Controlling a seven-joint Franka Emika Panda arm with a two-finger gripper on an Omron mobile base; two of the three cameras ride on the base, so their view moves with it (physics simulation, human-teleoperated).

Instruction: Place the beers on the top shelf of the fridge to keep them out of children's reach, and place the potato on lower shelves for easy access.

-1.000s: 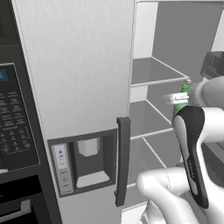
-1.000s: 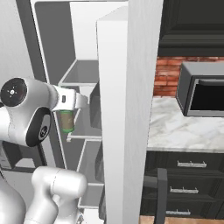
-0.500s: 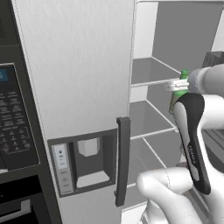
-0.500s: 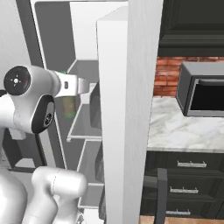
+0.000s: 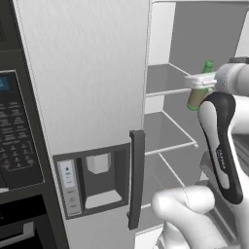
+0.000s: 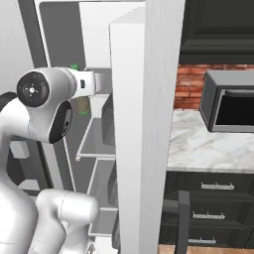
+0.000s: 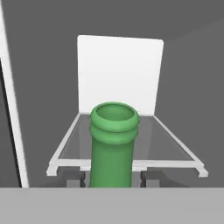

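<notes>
Now end effector [image 7: 112, 177] grips beer bottle [image 7: 113, 144] before fridge shelf [image 7: 127, 162]

Over the last second I have raised my end effector [image 7: 112, 177] inside the open fridge [image 5: 87, 73], and the olive-green beer bottle [image 5: 200, 90] clamped in it has come up with it. A second ago the bottle hung level with the middle shelf; now its green neck stands at the height of the upper shelf [image 5: 163, 80].
</notes>
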